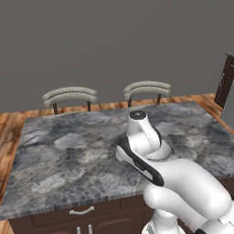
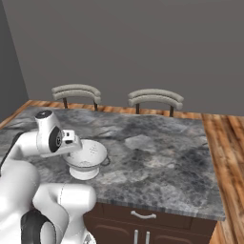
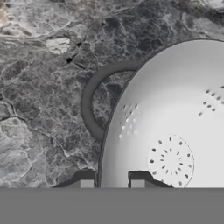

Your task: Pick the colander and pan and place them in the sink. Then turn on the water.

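The white perforated colander (image 2: 89, 157) stands upright on the grey stone island counter (image 2: 157, 152), near its front left. In the hand view the colander (image 3: 175, 118) is seen from just above, and its grey loop handle (image 3: 89, 100) sticks out over the stone. My gripper (image 3: 112, 183) reaches down onto the rim beside that handle. One fingertip is outside the wall and one inside, still open around the rim. The pan, the sink and the water are out of view.
Two curved-back chairs (image 1: 71, 96) (image 1: 147, 88) stand behind the island's far edge. A dark cabinet (image 1: 226, 80) is at the far right. Drawers with metal pulls (image 2: 143, 215) run below the counter front. Wooden floor surrounds the island.
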